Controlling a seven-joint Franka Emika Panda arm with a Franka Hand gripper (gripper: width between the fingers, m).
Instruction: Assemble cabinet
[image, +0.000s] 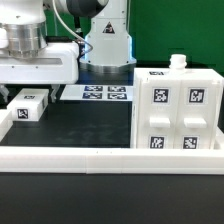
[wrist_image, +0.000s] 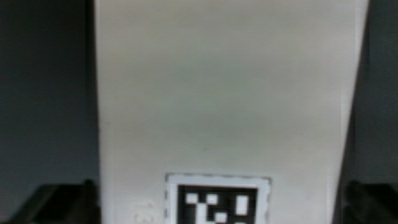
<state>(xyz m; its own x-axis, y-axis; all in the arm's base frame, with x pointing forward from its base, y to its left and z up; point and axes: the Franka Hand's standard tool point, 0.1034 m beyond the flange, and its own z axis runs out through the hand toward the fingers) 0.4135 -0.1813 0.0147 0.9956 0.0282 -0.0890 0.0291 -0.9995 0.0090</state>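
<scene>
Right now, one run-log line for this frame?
claw: closing on cabinet top | cabinet top: not yet held, exterior view's left | cabinet box: exterior view's right, apart from claw

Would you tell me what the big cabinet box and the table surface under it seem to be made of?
The cabinet box looks like matte white plastic: smooth, uniform faces with softly rounded edges. The table looks covered in a matte black sheet; no glare shows, exact material unclear.
</scene>
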